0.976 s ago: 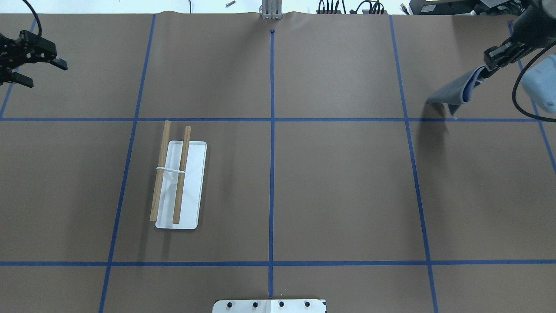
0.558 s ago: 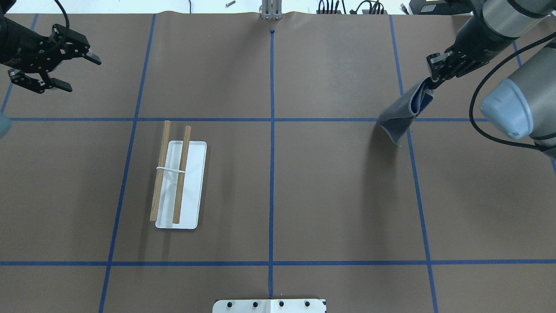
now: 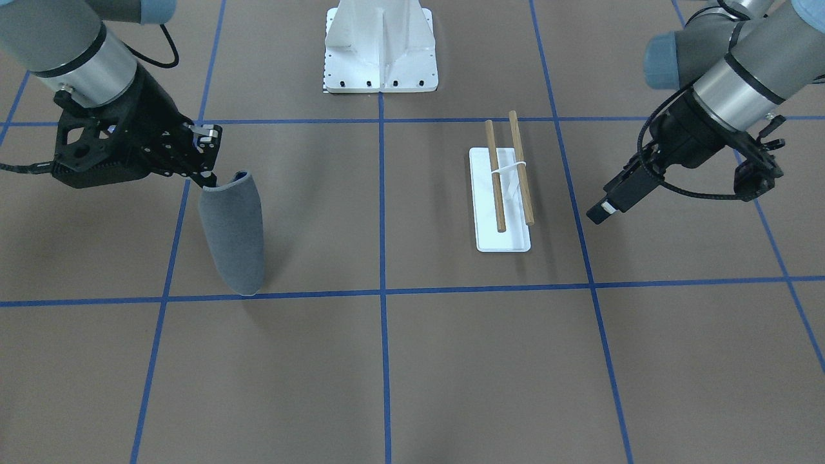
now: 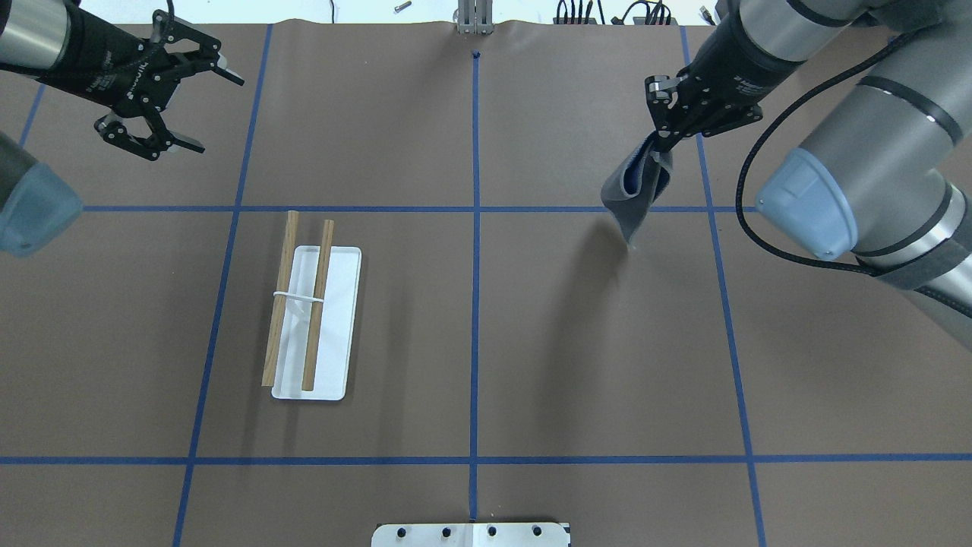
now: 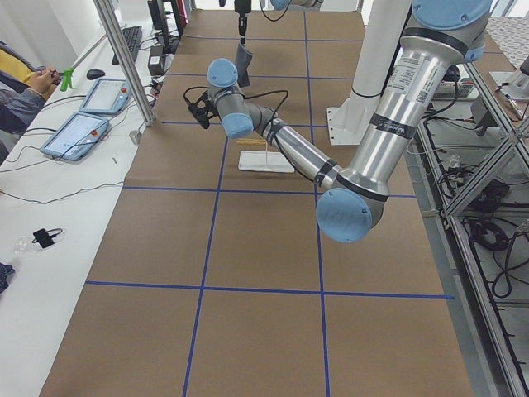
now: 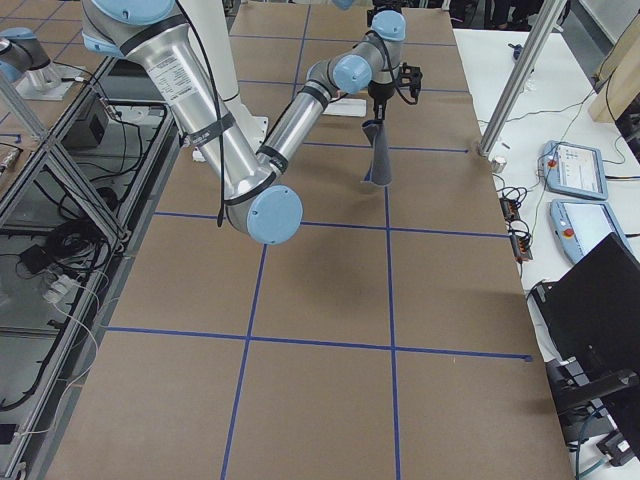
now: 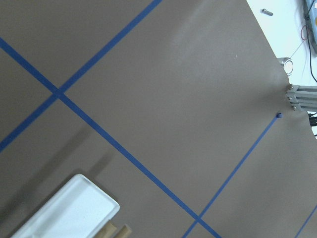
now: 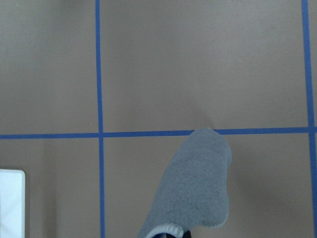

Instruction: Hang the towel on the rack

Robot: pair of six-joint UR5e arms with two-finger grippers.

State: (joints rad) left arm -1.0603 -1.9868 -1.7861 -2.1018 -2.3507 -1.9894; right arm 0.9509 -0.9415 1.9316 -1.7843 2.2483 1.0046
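The right gripper (image 4: 662, 141) is clamping its two fingers together on the upper edge of the towel (image 4: 636, 194), and the dark grey cloth is hanging down from that pinch in a loose fold, with a blue inner face showing in the overhead view. Seen from the front, the towel is drooping as a long rounded tongue below the fingers, its lower end lying over a blue tape line (image 4: 592, 209). Whether that end is touching the table cannot be told. In the right wrist view the towel is filling the lower middle, with a thin pale hem at the bottom edge.

The left gripper (image 4: 218, 114) is hovering with its fingers spread wide apart and nothing between them, above the far left part of the table (image 4: 531, 342).

The rack (image 4: 311, 311) is standing on the left half of the table, well apart from the towel and nearer the left gripper. Its two wooden dowels are lying parallel above the flat white base, with the white post crossing them at mid-length. A corner of that base and the dowel ends are showing at the bottom of the left wrist view.

The white bolted pedestal (image 3: 380, 51) is sitting at the robot's edge of the table, on the centre tape line
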